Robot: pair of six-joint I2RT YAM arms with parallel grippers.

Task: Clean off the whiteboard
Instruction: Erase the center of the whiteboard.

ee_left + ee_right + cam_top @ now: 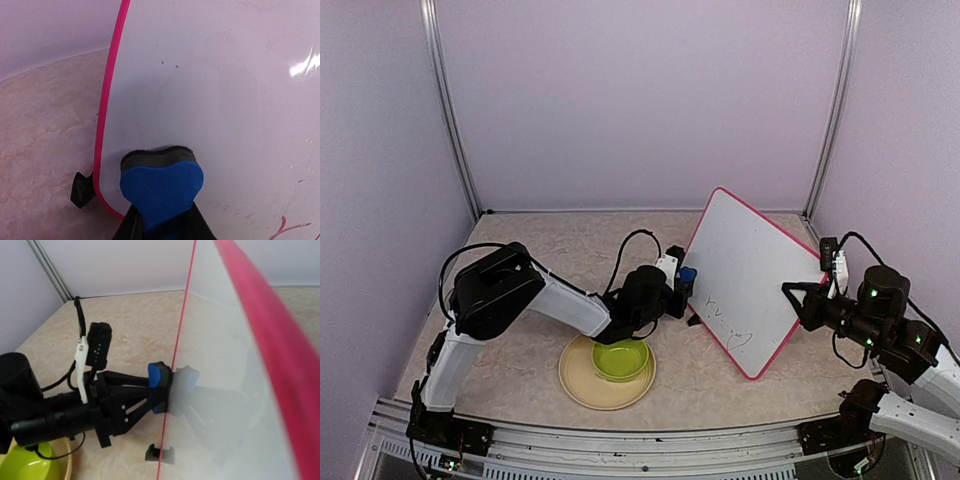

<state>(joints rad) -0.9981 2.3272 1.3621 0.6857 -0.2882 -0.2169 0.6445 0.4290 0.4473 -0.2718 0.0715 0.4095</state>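
Note:
The whiteboard [748, 250] has a pink-red frame and stands tilted on the table. Dark handwriting [728, 322] sits low on its face. My left gripper [682, 284] is shut on a blue heart-shaped eraser [688, 274] and presses its dark felt side against the board near the left edge. In the left wrist view the eraser [162, 190] lies flat on the white face [215, 95] just above my gripper [162, 222]. My right gripper [798, 300] is shut on the board's right frame edge. The right wrist view shows that frame [270, 340] close and blurred.
A tan plate [582, 385] holding a lime green bowl [621, 358] sits at the front of the table under the left arm. A small black foot [82, 190] props the board's lower corner. A red mark [287, 227] shows at the lower right of the left wrist view.

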